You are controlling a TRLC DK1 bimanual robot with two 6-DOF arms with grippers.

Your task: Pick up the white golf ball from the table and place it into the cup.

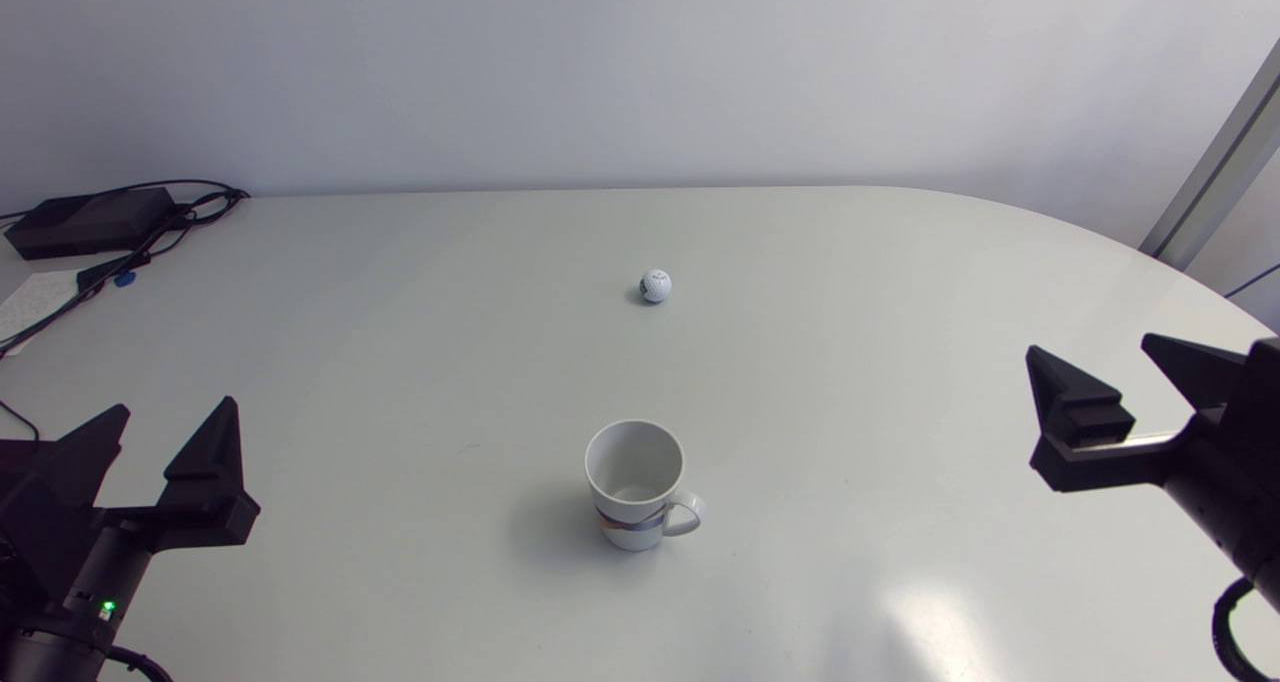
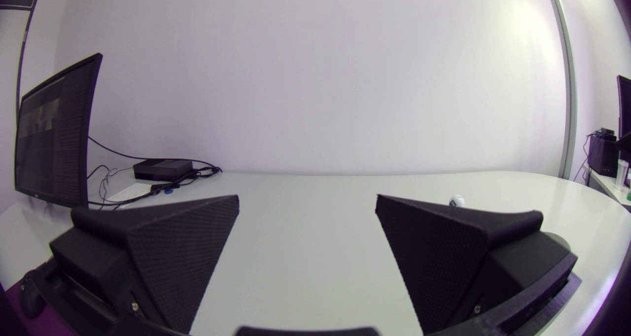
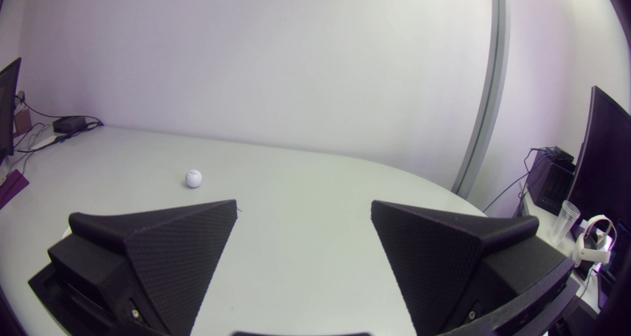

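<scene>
Golf ball untouched, and you've got the whole job ahead.
The white golf ball [image 1: 656,285] sits mid-tabletop [image 1: 880,292], well apart from the empty mug [image 1: 628,528]. Your left jaws and right jaws gape wide at the sides, holding nothing. There's open room all round, edges far off.

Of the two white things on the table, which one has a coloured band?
The cup, standing upright with a handle; the golf ball beyond it bears only small dark marks.
</scene>
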